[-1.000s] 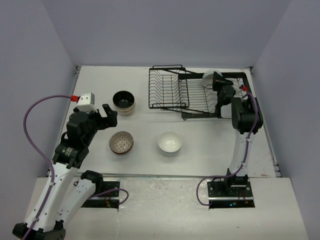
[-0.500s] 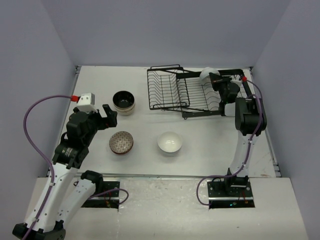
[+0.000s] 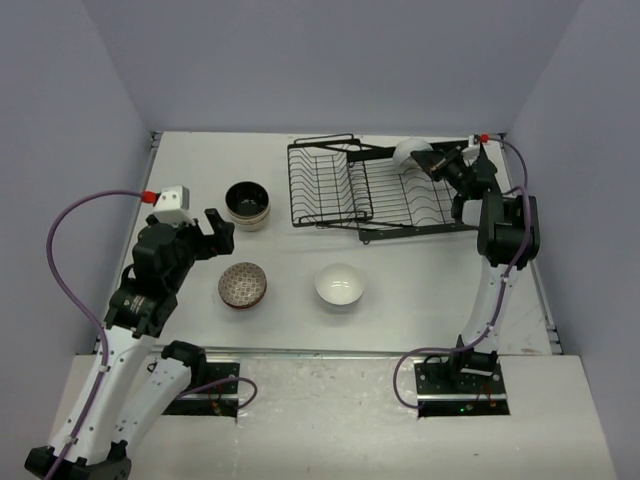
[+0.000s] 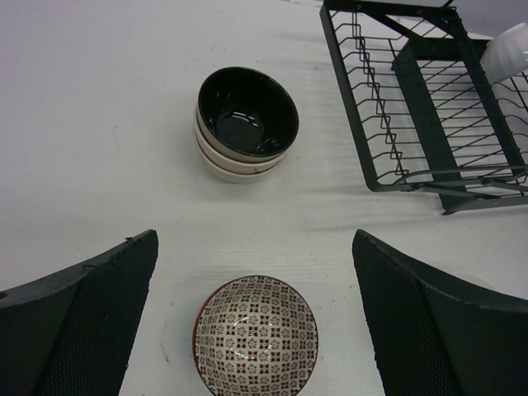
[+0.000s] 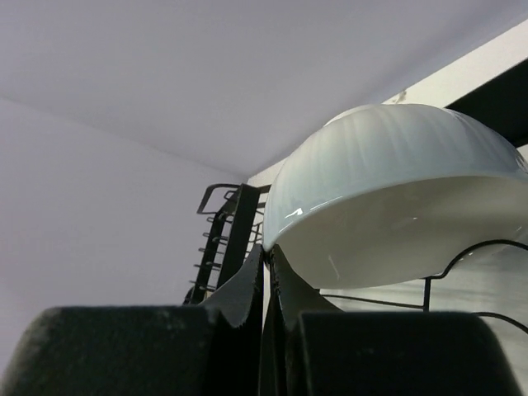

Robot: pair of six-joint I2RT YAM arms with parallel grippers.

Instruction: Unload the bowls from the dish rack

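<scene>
The black wire dish rack sits at the back centre, skewed on the table. My right gripper is shut on the rim of a white bowl at the rack's back edge. In the right wrist view the fingers pinch the rim of the white bowl, with rack wires behind. My left gripper is open and empty, hovering above a reddish-brown patterned bowl. A stack of beige bowls with dark insides stands beyond it.
On the table to the left and in front of the rack are the beige stack, the patterned bowl and a white bowl. The rack also shows in the left wrist view. Purple walls enclose the table on three sides.
My right gripper has turned with the white bowl in its grip. The dish rack has shifted to the left and turned askew. The left arm has not moved.
</scene>
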